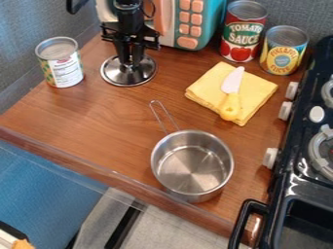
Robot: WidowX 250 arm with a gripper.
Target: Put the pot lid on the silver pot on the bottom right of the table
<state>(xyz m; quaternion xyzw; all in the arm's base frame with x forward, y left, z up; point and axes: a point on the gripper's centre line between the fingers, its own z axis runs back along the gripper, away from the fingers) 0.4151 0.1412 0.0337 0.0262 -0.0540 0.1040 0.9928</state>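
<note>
At the upper left, the black gripper (130, 59) hangs straight down over the middle of the round pot lid (113, 73), low enough to cover its knob. The lid is silver with a shiny rim, and looks level, at or close to the wooden surface. The silver pot (193, 165) stands upright and uncovered near the front edge, lower right of the gripper. Its thin wire handle points up and to the left.
A small can (60, 63) stands left of the lid. Behind are a teal and orange toy (190, 24), a tomato sauce can (243, 32) and a pineapple can (284, 50). A knife (231, 95) lies on a folded yellow cloth (208, 87). The black stove (302, 146) borders the right side.
</note>
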